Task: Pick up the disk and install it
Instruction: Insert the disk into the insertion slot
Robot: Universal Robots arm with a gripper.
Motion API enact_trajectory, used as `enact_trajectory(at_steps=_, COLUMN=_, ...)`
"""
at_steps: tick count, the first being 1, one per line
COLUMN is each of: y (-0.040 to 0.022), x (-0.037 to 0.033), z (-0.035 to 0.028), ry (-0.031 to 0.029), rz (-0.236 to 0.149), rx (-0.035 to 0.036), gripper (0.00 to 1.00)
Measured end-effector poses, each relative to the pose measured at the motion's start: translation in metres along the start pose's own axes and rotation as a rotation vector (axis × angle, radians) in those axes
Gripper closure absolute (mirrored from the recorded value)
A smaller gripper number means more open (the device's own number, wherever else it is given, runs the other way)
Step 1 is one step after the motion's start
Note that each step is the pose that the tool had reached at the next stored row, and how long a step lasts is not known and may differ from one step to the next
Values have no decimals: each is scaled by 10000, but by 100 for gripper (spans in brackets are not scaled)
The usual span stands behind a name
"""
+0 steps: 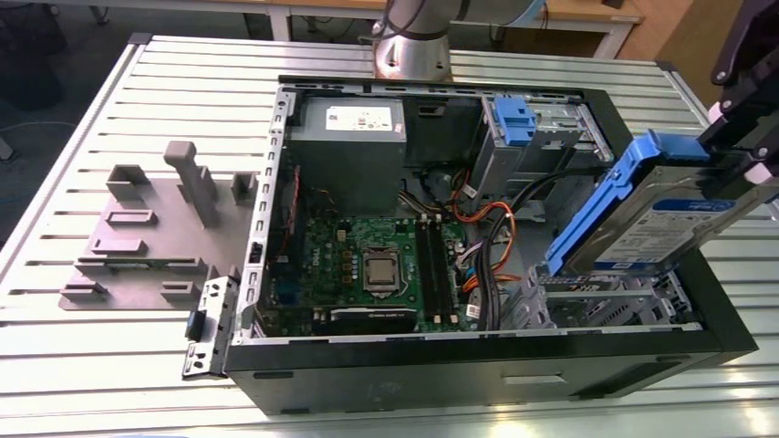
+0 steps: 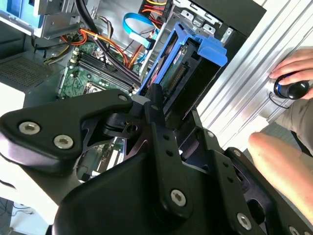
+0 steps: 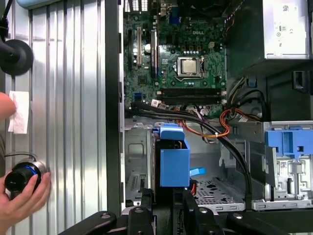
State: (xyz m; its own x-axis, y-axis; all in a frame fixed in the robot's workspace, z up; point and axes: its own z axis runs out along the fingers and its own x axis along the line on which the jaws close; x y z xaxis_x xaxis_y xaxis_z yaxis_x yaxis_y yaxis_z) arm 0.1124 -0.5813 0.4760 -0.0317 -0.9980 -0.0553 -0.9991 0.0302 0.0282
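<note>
One grey slotted stand (image 1: 152,228) lies on the ribbed desk (image 1: 98,365) at about nine o'clock in the exterior view, just beside the open computer case (image 1: 487,370). At the centre, the green motherboard (image 1: 365,265) sits inside the case. At about three o'clock the end effector (image 1: 734,175) is closed on the disk (image 1: 663,224) and holds it tilted above the metal cage (image 1: 608,306); I cannot tell if they touch. In the first wrist view a hand (image 3: 24,198) on the desk holds a small black-and-blue round thing (image 3: 20,177).

Gripper (image 3: 168,195) clamping disk (image 3: 174,161), open computer case (image 3: 112,98), hand (image 3: 23,198) outside its wall
</note>
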Motion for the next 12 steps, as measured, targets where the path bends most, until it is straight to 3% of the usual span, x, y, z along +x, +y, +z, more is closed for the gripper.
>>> enact_trajectory(at_steps=8, y=-7, x=5, z=89, ry=-1, rz=-1, rx=0, gripper=65)
enact_trajectory(at_steps=12, y=-17, x=-2, z=99, ry=-1, rz=-2, rx=0, gripper=65)
